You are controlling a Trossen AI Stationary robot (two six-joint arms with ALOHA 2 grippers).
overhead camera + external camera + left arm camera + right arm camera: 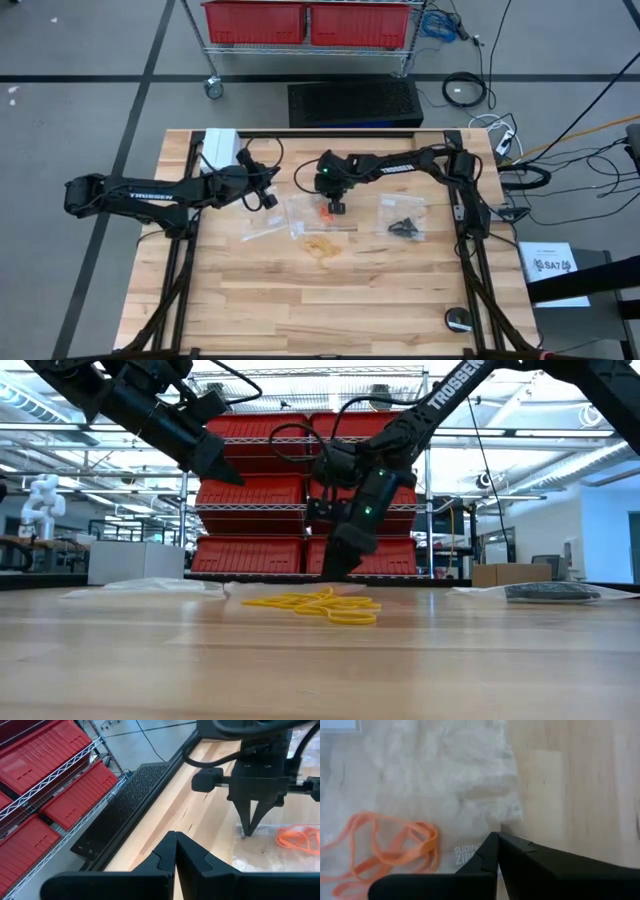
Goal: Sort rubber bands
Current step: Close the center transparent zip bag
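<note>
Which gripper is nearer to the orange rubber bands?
The right one. The right gripper is shut, its tip down on the clear bag right beside the orange rubber bands. The left gripper, also shut, is raised off to their side.

Bare table (300, 300) before yellow bands (322, 247)

Robotics lab — wire shelving (300, 510), red bins (255, 22), floor cables (465, 90)

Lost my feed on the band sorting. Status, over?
Right hand shut, tips down on the clear bag beside the orange bands. Left hand shut, raised, empty. Yellow bands loose on table. Nothing blocking.
</note>
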